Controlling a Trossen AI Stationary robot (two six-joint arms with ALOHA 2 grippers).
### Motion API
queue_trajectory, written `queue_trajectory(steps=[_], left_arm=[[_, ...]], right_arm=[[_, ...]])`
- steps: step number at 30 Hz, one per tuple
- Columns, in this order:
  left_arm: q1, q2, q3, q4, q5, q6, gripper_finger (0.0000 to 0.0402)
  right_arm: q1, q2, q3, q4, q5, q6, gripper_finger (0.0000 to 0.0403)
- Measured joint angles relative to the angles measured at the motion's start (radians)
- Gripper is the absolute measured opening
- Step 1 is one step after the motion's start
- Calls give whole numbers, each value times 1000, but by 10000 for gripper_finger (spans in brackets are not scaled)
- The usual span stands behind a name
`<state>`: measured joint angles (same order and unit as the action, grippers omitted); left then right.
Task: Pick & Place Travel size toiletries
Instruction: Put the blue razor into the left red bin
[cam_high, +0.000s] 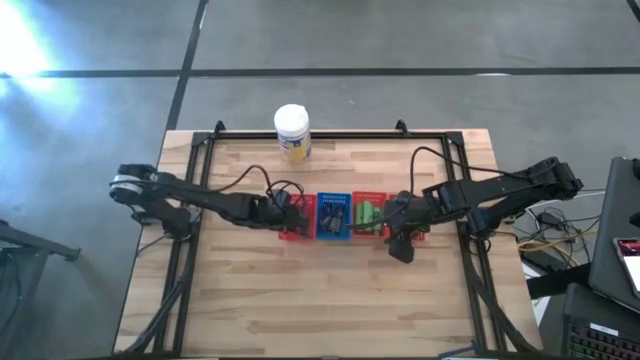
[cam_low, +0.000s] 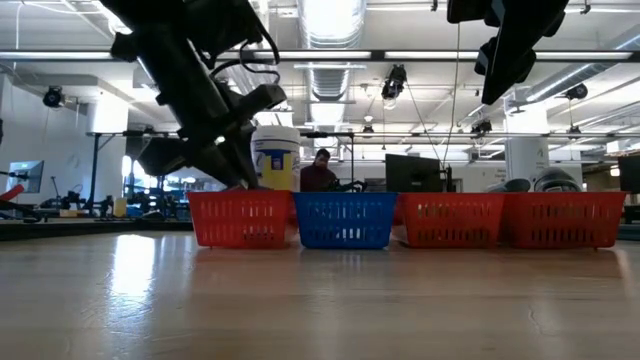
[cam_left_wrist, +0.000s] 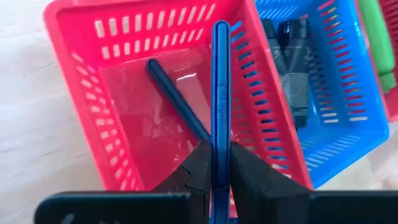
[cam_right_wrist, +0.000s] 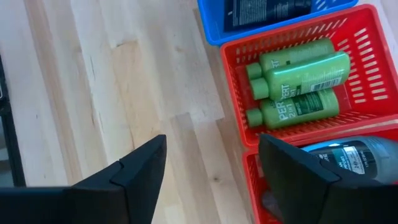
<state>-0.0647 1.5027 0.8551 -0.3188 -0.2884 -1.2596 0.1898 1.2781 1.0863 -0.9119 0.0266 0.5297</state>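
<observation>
My left gripper (cam_left_wrist: 221, 152) is over the leftmost red basket (cam_left_wrist: 81, 37), shut on a thin blue stick (cam_left_wrist: 221, 81). Another dark stick (cam_left_wrist: 174, 96) lies on that basket's floor. Black flat tubes (cam_left_wrist: 292, 68) lie in the blue basket (cam_high: 334, 216). Green bottles (cam_right_wrist: 298, 78) lie side by side in a red basket (cam_right_wrist: 373, 37). A grey oval bottle (cam_right_wrist: 351, 155) lies in the rightmost red basket (cam_low: 568, 220). My right gripper (cam_right_wrist: 211, 168) is open and raised (cam_low: 510, 50) above the table beside those two baskets, touching nothing. My left gripper pinches the blue stick between its two fingers at the stick's near end (cam_left_wrist: 221, 140). The stick runs on forward along the fingers, over the red basket's inside. Its free end (cam_left_wrist: 221, 28) reaches the basket's far wall; whether it touches there I cannot tell.
Four mesh baskets stand in a row across the table's middle (cam_low: 345, 220). A white jar with a yellow label (cam_high: 292, 130) stands near the far edge. Black frame rails (cam_high: 470, 270) run along the table's sides. Bare wood (cam_high: 320, 300) lies toward the near edge.
</observation>
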Motion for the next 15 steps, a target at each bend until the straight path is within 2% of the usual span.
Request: queue_trajectory(steps=[4, 8, 15], left_arm=[[0, 3, -10, 13, -38, 1, 55], [9, 2, -9, 15, -82, 1, 90], [21, 2, 1, 16, -58, -8, 146]], right_arm=[[0, 0, 0, 0, 0, -1, 261], [0, 0, 0, -1, -1, -1, 273], [0, 0, 0, -9, -1, -3, 291]])
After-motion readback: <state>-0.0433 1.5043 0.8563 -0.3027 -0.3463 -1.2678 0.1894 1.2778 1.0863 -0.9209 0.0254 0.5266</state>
